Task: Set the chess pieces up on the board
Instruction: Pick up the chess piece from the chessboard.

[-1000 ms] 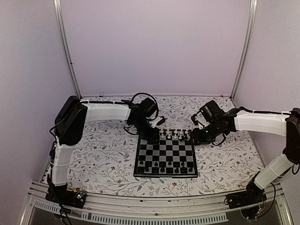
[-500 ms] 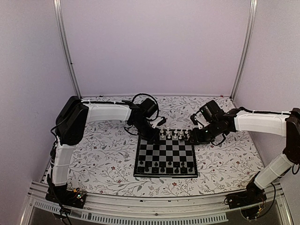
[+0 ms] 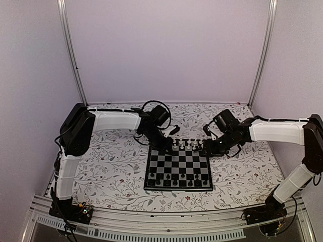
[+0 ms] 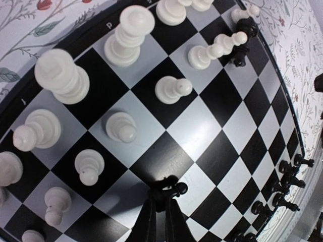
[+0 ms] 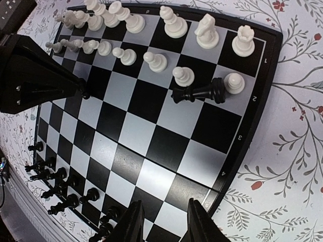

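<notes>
**Blk pawn pinched at far-left of board**

Read digits 2, 3, 4 on thin rim of the board (image 5: 241, 137) in rt wrist view; couldn't make out other rim marks. Found left tool (image 4: 162, 201) closed narrow on a blk pawn (image 4: 170, 188), just inside the white pawn row near far-left corner. Found rt tool (image 5: 165, 202) part-open w/ nothing between fingers, over board's rt edge. Noted white pieces (image 3: 187, 145) on far two rows, blk pieces (image 3: 176, 180) along near edge, middle rows mostly bare. Spotted toppled blk piece (image 5: 199, 93) just beside a white pawn in wrist views only; too small in top view. Saw board flat on floral counter (image 3: 116, 171) btwn arms, cover showing on all sides.
</notes>
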Available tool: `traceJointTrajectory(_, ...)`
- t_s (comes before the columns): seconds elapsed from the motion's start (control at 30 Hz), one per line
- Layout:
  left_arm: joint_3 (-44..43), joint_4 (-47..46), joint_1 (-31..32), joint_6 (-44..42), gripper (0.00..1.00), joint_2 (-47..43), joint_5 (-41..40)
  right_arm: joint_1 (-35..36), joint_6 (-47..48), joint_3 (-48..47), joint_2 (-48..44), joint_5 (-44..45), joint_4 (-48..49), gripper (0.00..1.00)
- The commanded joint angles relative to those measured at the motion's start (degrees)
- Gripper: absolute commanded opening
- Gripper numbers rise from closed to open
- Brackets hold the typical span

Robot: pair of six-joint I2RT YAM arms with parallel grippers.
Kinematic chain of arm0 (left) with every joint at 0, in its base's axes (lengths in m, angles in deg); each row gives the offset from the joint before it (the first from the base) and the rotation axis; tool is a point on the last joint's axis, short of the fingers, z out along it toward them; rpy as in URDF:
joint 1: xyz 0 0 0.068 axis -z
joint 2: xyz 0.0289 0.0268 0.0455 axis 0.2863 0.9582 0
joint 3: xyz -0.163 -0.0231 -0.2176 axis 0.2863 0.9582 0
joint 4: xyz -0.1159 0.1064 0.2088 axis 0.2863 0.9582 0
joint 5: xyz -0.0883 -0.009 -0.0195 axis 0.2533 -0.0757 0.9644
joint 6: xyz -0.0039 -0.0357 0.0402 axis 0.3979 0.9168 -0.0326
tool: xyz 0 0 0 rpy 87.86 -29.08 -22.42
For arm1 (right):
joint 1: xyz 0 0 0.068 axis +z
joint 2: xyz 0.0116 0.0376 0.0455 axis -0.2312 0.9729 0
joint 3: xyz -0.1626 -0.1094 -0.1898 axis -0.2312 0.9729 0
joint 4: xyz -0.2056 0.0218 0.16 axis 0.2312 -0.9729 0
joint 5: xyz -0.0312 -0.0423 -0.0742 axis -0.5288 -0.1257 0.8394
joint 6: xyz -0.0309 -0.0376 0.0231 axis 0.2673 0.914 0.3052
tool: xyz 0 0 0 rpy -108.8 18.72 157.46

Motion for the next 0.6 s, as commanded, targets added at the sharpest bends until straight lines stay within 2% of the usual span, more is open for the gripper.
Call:
traceJointTrajectory(0.0,1.69,-1.44,-1.32,0.44,0.06,0.48,3.42,-0.08,0.74,-1.74,1.18,-2.94,3.22,0.32)
traceJointTrajectory(0.57,11.50,-13.93,-3.08,12.98,0.06,-5.60,17.19,-0.02,-2.68,-5.61,9.67,-14.95,12.65,0.34)
